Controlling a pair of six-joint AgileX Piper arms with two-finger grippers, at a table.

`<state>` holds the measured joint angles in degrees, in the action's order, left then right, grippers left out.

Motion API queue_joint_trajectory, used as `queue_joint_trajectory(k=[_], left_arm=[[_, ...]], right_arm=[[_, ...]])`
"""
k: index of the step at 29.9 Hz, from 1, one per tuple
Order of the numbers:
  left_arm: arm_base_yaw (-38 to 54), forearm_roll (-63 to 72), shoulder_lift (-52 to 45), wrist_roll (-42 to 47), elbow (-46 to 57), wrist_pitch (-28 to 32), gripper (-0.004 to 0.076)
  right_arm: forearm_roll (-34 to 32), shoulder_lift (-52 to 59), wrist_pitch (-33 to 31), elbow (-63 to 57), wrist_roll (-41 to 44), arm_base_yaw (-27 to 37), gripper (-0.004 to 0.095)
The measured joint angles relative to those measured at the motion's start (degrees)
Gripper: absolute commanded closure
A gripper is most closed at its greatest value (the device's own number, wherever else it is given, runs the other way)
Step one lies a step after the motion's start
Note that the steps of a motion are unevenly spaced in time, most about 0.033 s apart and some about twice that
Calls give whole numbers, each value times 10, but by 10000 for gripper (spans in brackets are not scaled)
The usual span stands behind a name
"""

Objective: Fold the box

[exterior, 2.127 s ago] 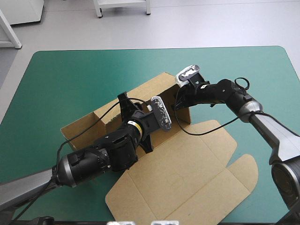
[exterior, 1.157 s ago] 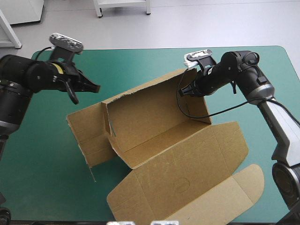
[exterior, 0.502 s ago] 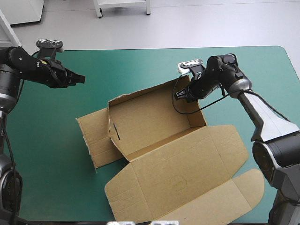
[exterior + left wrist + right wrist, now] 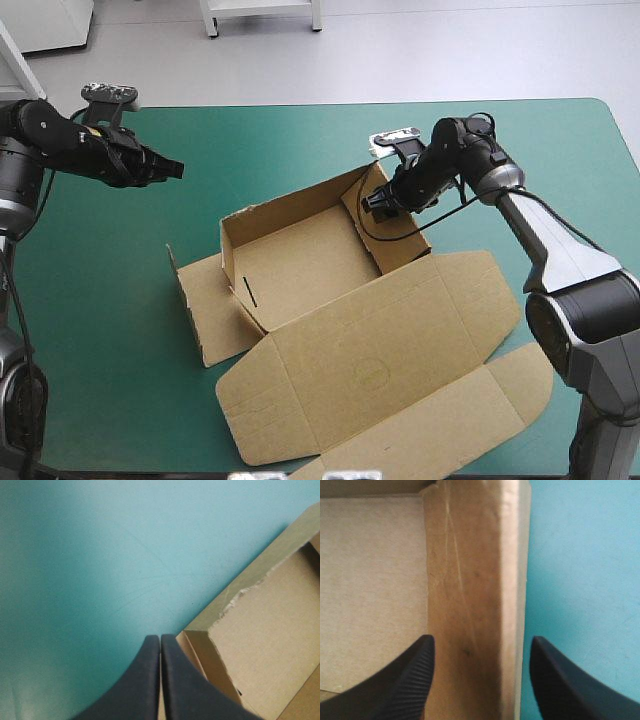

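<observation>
The brown box [image 4: 400, 330] lies in the middle of the teal-green table, its back wall and right end wall [image 4: 392, 232] raised and its lid flat toward the front edge. My right gripper [image 4: 372, 200] is at the top of that right end wall. In the right wrist view it [image 4: 480, 680] is open, one black finger [image 4: 412, 680] over the box floor and the other over the cover, with the wall's top [image 4: 470, 605] just ahead between them. My left gripper [image 4: 172, 170] hangs shut over the table's far left, clear of the box. In its own view the fingertips [image 4: 160, 647] meet above the box's [image 4: 265, 630] far left corner.
The box's left end flap [image 4: 205, 310] lies spread out on the cover. A tongue flap [image 4: 520, 375] juts from the lid near the front right. Bare teal-green cover [image 4: 300, 140] runs along the far side and the right edge.
My right gripper has opened at the right end wall, which now stands folded inward. The box has shifted slightly toward the back left. The left arm, which earlier withdrew from the box to the far left, has held still since.
</observation>
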<state>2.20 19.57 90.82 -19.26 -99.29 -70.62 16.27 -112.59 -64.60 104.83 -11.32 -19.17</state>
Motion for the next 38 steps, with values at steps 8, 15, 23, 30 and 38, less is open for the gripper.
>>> queue_joint_trajectory(k=[8,15,23,30,38], left_arm=[[0,1,0,0,0,0,727],[0,1,0,0,0,-1,727],[0,1,0,-4,0,-1,727],[0,1,0,-5,0,-1,727],[0,1,0,-6,0,-1,727]], right_arm=[[-15,1,-58,96,1,0,235],[-44,6,-64,96,9,-5,292],[-82,6,-64,32,29,-24,301],[-107,6,-64,-1,44,-35,301],[-111,6,-62,-14,48,-35,751]])
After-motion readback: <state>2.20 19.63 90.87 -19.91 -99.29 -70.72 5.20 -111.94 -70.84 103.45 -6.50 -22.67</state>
